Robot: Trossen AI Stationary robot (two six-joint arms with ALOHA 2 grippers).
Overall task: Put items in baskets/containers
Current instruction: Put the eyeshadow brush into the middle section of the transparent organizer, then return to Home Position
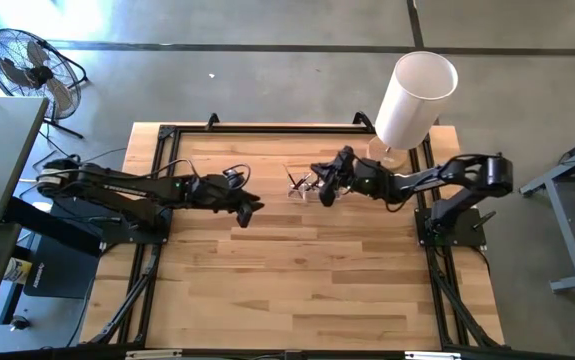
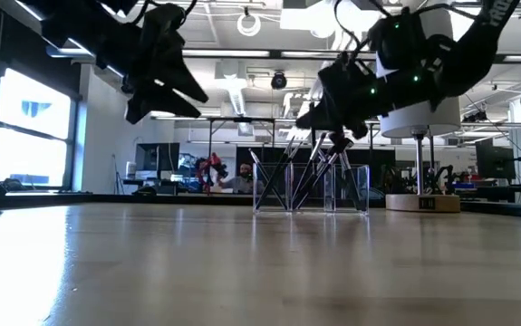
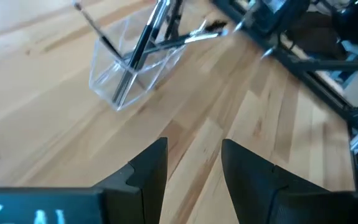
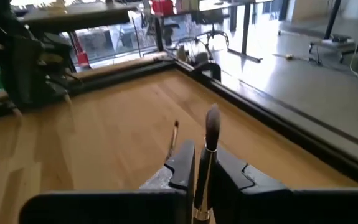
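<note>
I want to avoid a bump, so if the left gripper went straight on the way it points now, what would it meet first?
Probably the clear plastic tray holding makeup brushes. The left gripper, open and empty, points across bare wood toward it, though the tray sits slightly off its line. From above, the right gripper sits at the tray. Depth is uncertain.

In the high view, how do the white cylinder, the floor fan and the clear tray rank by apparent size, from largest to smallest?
1. Floor fan and white cylinder: they look about alike, and the cylinder rises toward the camera, so I leave them unranked.
2. Clear tray: plainly the smallest, beside the right gripper.
</note>
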